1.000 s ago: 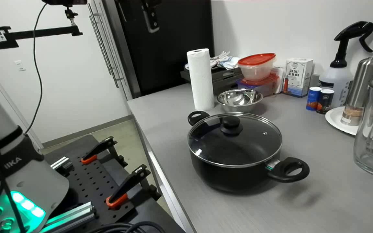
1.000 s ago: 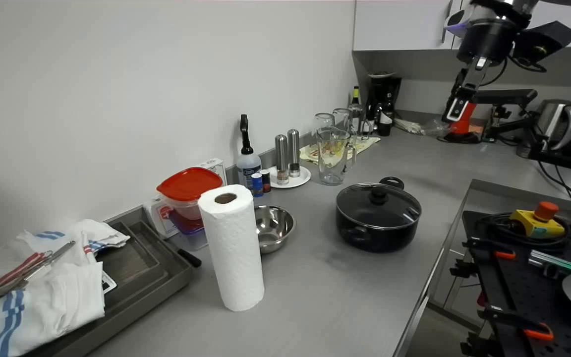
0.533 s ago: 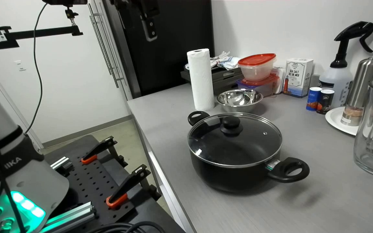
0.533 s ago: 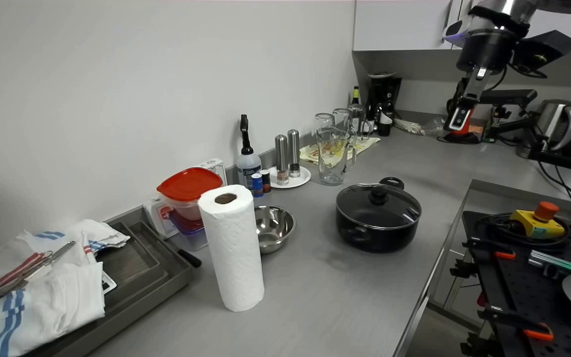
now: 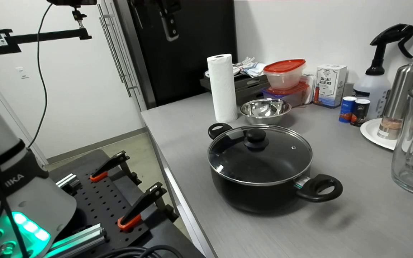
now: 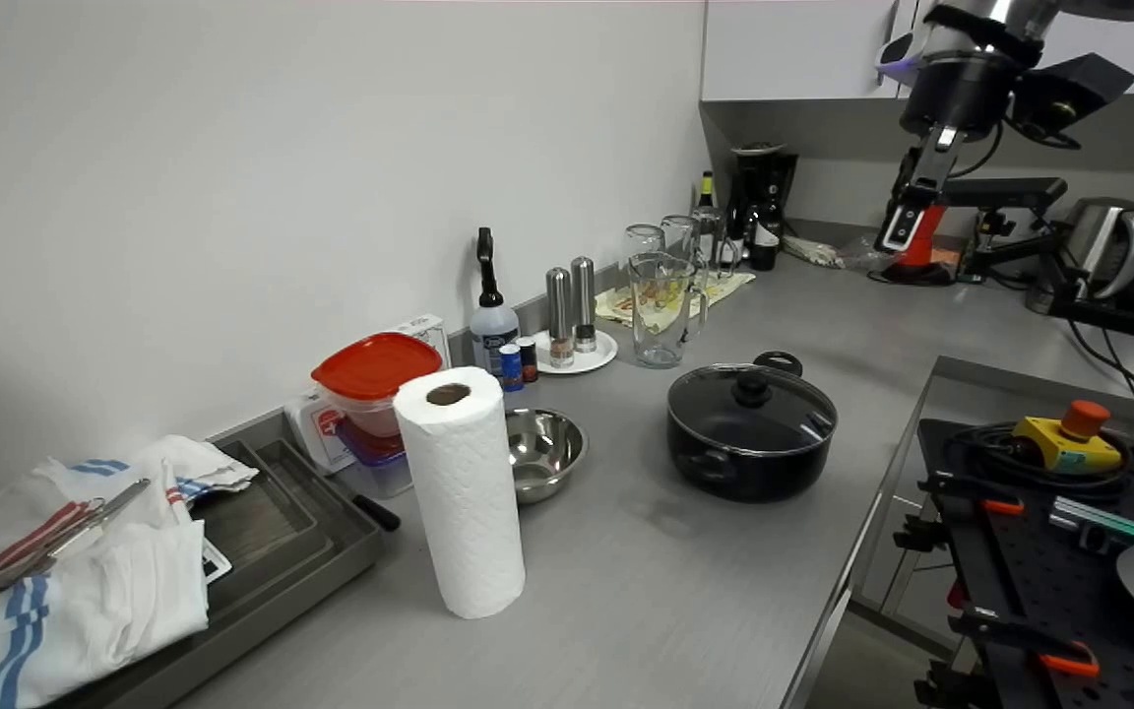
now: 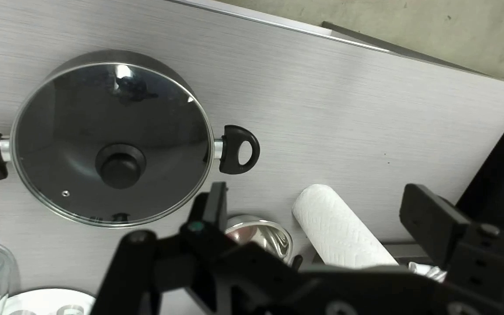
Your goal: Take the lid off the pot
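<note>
The black pot (image 5: 260, 197) stands upright on the grey counter, with its two loop handles showing; it is also in the other views (image 6: 749, 478) (image 7: 112, 56). The round glass lid (image 5: 281, 157) with a metal rim and black knob (image 5: 256, 136) sits flat on the pot; it also shows in an exterior view (image 6: 724, 404) and in the wrist view (image 7: 155, 113). My gripper (image 7: 315, 192) is open and empty, fingers wide apart. It hangs high above the counter (image 6: 897, 236), well clear of the lid. In the wrist view the knob lies left of both fingers.
A paper towel roll (image 5: 222, 89) and a steel bowl (image 5: 265, 111) stand beside the pot. A glass pitcher (image 6: 659, 315), a white plate with mills (image 6: 577, 362), a spray bottle (image 6: 494, 320) and red-lidded containers (image 6: 375, 366) line the wall. A grey tray (image 6: 277, 561) holds towels.
My gripper dipped slightly and then rose a little. It stays open. The pot and lid have not moved.
</note>
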Controlling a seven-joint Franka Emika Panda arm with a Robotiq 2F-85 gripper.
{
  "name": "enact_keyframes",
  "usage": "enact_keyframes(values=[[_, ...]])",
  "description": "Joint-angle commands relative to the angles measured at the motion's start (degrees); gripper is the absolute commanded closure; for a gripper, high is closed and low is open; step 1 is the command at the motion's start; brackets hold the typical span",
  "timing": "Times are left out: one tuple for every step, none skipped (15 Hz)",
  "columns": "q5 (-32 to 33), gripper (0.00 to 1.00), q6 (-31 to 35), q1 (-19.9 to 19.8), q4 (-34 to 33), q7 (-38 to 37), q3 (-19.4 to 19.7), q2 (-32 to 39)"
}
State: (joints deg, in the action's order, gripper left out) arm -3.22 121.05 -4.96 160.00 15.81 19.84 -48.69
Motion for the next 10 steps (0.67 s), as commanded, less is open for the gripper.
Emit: enact_keyframes(values=[[-1.92, 0.00, 4.85, -0.58, -0.30, -1.95, -1.58, 4.41], [-2.42, 0.00, 7.26, -0.44, -0.40, -3.11, -1.94, 6.22], [-2.68, 0.00, 8.49, -0.45, -0.61, -3.92, -2.32, 7.65], [-3.46, 0.00, 11.64, -0.38, -0.49, -5.02, -2.64, 9.33], [-3.78, 0.00, 13.16, -0.40, -0.87, -6.01, -3.17, 11.13], [-4.34, 0.00, 15.83, -0.43, -1.11, -7.31, -3.70, 13.08], [-4.64, 0.00, 18.11, -0.57, -1.37, -8.60, -4.31, 14.83], [-4.89, 0.00, 20.47, -0.74, -1.87, -10.10, -5.02, 16.92], [-4.99, 0.00, 22.26, -0.97, -2.50, -11.60, -5.68, 18.93], [-4.92, 0.00, 24.49, -1.28, -3.16, -13.23, -6.37, 21.11]])
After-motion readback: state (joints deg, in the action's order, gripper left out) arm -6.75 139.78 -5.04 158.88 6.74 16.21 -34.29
